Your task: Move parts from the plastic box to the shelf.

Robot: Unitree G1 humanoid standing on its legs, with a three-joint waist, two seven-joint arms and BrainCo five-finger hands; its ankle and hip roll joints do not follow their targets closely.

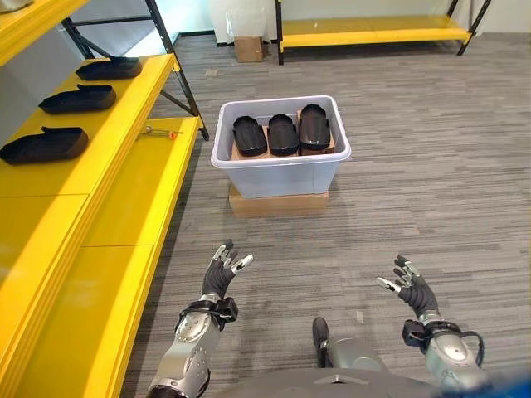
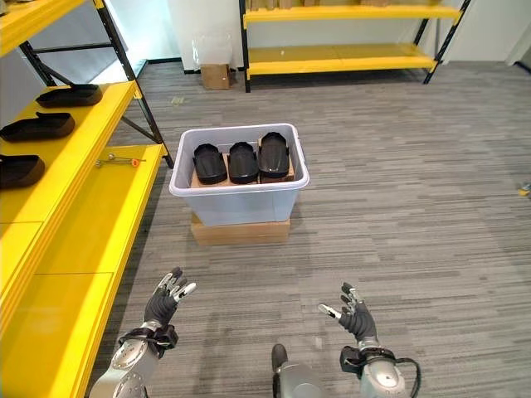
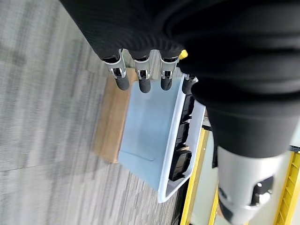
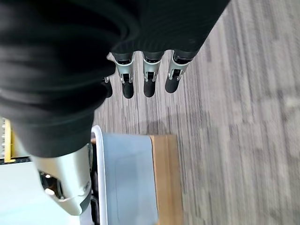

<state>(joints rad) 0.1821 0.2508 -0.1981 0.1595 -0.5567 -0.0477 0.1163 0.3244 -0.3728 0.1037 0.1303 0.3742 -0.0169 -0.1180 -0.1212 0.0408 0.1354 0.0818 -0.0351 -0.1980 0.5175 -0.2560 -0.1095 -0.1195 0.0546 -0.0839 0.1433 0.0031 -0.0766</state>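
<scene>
Where the grey carpet floor [image 1: 431, 166] meets the yellow shelf [image 1: 124, 191] on the robot's left, a pale plastic box [image 1: 280, 170] stands on a flat cardboard base [image 1: 278, 202], well ahead of both hands. Three black parts [image 1: 283, 134] lie side by side inside the box, resting on a brown cardboard insert [image 1: 249, 152]. Each part is elongated, with its long axis running from the near wall of the box toward the far wall; the right-hand part sits slightly farther back than the other two.

Three more black parts [image 1: 79, 99] lie on the upper level of the shelf, spaced apart in a row. Their long axes run roughly across the shelf depth, at an angle to those in the box. A small tool with an orange tip [image 1: 159, 132] lies on the lower shelf level, near the box.

The left hand [image 1: 222, 272] is raised above the carpet beside the shelf edge, fingers straight and spread, holding nothing. The right hand [image 1: 410, 285] is raised above the carpet on the opposite side, fingers likewise extended and empty. Both hands are well apart from the box. A second yellow shelf [image 1: 373, 33] stands along the far wall, with a small cardboard carton [image 1: 248, 48] beside it.
</scene>
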